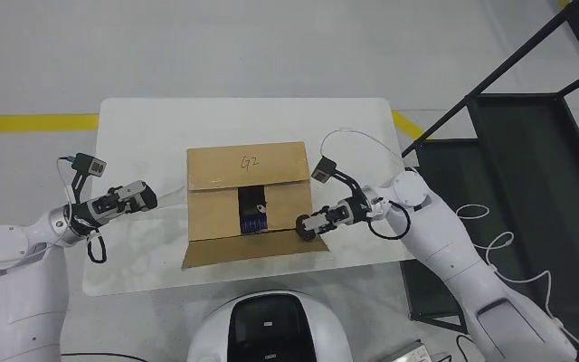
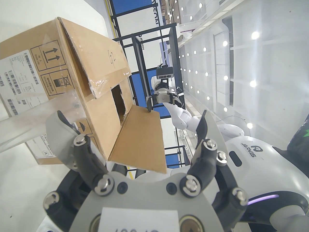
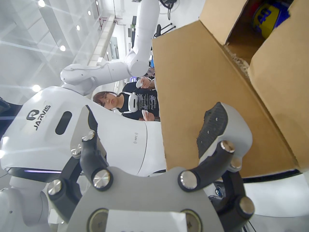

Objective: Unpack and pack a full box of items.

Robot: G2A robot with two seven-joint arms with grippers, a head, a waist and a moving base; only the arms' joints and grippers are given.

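Observation:
A cardboard box [image 1: 246, 195] stands mid-table. Its far flap lies flat and its near flap [image 1: 253, 251] is folded out toward me. Through the gap in the top shows a blue packet [image 1: 252, 217], blue and yellow in the right wrist view [image 3: 268, 18]. My right gripper [image 1: 306, 225] is at the near flap's right corner, open, with the flap's edge [image 3: 169, 112] between its fingers [image 3: 217, 126]. My left gripper [image 1: 149, 195] sits just left of the box, open [image 2: 132, 126]. A strip of clear tape [image 2: 36, 119] hangs off the box's side and drapes over one finger.
The white table [image 1: 136, 136] has bare room on the left, right and far sides of the box. A dark metal rack [image 1: 507, 163] stands beside the table's right edge. The near flap ends short of the table's front edge.

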